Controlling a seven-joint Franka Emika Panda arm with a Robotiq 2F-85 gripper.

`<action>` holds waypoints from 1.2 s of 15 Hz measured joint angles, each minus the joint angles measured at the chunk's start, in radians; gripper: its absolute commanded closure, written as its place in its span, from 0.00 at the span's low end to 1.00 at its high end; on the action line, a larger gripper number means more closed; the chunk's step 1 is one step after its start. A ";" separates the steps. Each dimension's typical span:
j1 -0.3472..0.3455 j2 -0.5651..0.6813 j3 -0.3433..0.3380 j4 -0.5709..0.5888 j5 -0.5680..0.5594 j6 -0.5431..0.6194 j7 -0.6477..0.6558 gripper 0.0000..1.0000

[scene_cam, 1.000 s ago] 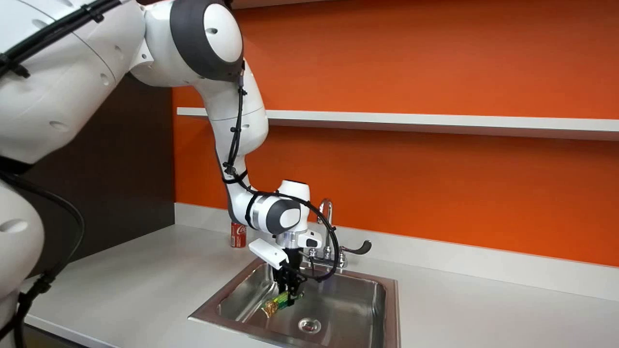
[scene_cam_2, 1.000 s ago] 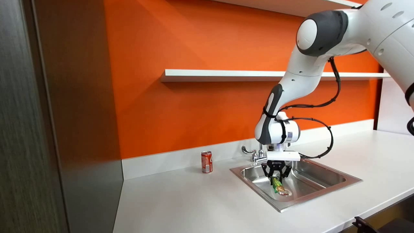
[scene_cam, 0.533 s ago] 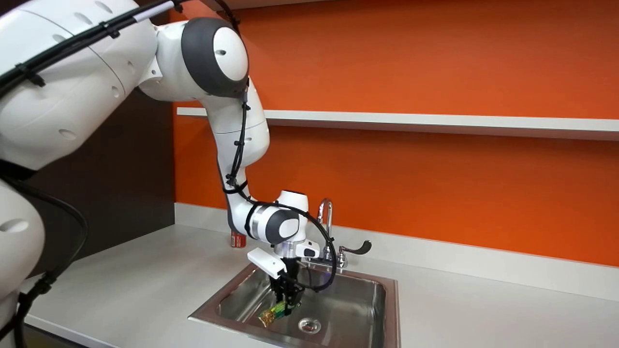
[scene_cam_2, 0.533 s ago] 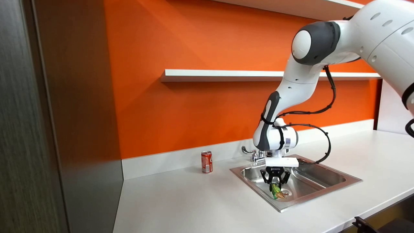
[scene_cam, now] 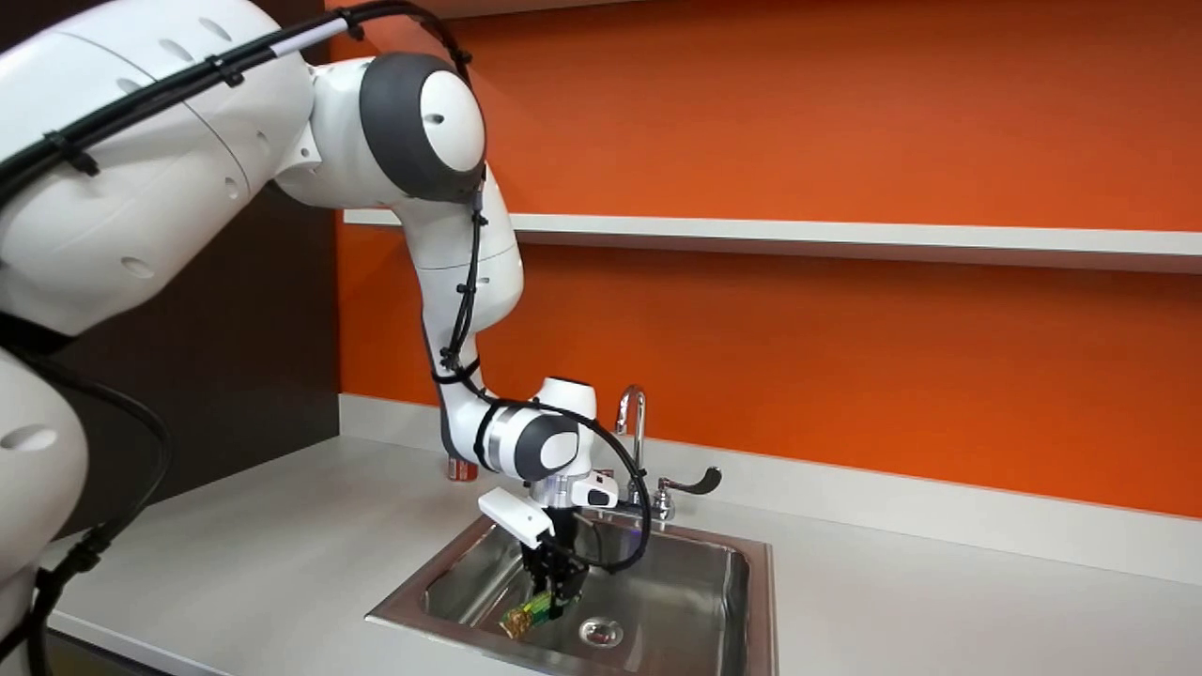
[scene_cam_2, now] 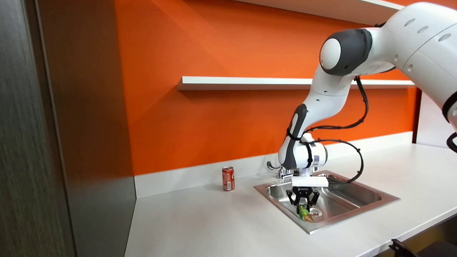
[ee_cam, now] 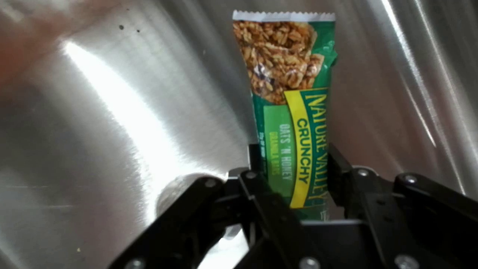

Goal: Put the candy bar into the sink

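green rectangular wrapped candy bar (ee_cam: 291, 119): 1 | rectangular stainless steel sink (scene_cam: 762, 610): 1 | round metal drain (scene_cam: 601, 632): 1 | curved chrome faucet (scene_cam: 639, 434): 1 | red cylindrical can (scene_cam_2: 228, 178): 1 | white jointed robot arm (scene_cam_2: 330, 101): 1 | black gripper (ee_cam: 295, 155): 1, bearing 2 black fingers (ee_cam: 340, 173) | long white horizontal shelves (scene_cam_2: 246, 81): 2 show in an exterior view | pale flat countertop (scene_cam_2: 185, 225): 1

Glossy white and rounded, the arm (scene_cam: 441, 239) wears charcoal bands (scene_cam: 392, 127); toward ten o'clock in an exterior view, a black cable (scene_cam: 150, 103) is tied along it. The gripper (ee_cam: 295, 158) is black, its linkages (ee_cam: 272, 220) set with silver screws (ee_cam: 309, 262) between three and eight o'clock in the wrist view.
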 measured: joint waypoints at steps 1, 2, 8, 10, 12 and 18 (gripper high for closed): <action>0.000 0.001 0.000 0.001 0.000 0.000 0.000 0.31; 0.000 0.002 0.000 0.001 0.000 0.000 0.000 0.25; 0.005 0.000 0.000 0.001 0.000 0.000 0.002 0.00; 0.009 -0.010 0.000 0.000 0.000 0.000 0.003 0.00; 0.018 -0.028 -0.001 -0.006 0.000 0.000 0.006 0.00; 0.074 -0.146 -0.009 -0.130 -0.002 0.020 0.024 0.00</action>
